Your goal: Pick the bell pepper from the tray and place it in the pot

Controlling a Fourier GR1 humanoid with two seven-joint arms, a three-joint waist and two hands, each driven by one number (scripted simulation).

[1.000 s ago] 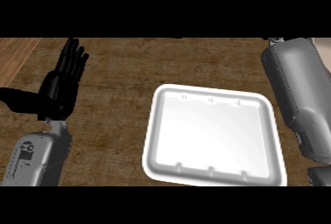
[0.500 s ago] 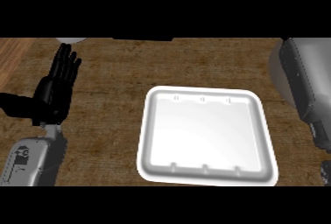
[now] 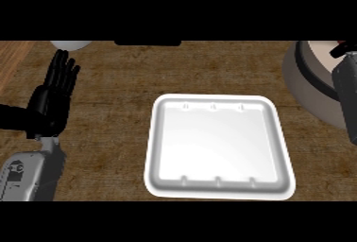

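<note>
At the far right edge of the scene, the pot (image 3: 310,87) shows only as a partial grey round wall with a pale inside, and the right forearm (image 3: 346,101) crosses in front of it, reaching toward the far right. A small red patch at the upper right corner, just beyond the forearm's top end and over the pot's opening, may be the bell pepper (image 3: 342,43), but too little of it shows to confirm this or to give its long axis. Only a black part of the right hand is in view, so whether its fingers are clenched round anything cannot be told. The white tray (image 3: 217,146) lies in the middle of the brown tabletop (image 3: 111,85), with no pepper on its bare floor. The left hand (image 3: 50,101) rests at the left edge, well apart from both tray and pot, its fingers straight, pointing to the far side and released, grasping nothing. Judgement: the deciding relation is the red item's position against the pot's rim; it appears to lie above or inside the opening, on the right arm's side, with the tray to the near left of the pot. The right arm is by far the nearer to the pot, and any coming release would rest with it. The left arm has no part in this step.
</note>
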